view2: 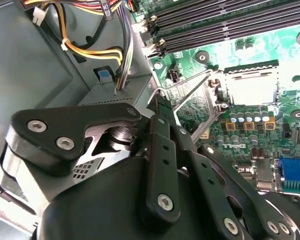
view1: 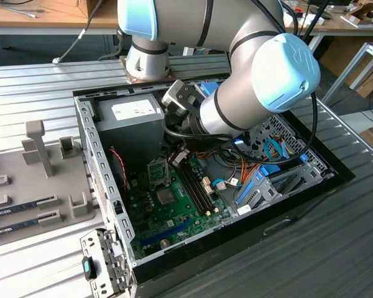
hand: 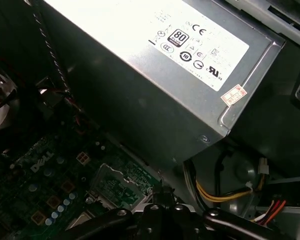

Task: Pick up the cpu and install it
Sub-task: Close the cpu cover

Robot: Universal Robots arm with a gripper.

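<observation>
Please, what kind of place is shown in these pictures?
Probably a robotics lab or workshop set up for computer assembly: an open computer case with its motherboard lies on a metal table, the robot arm reaches into it, and wooden workbenches stand behind.

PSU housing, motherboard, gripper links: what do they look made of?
Power supply housing: looks like bare sheet metal, dull grey, with folded edges, a screw head and a paper label. Motherboard: glossy green circuit board carrying small metal-topped capacitors. Gripper links: matte black, probably anodized metal or hard plastic, with silver screws; the look can't settle which.
</observation>
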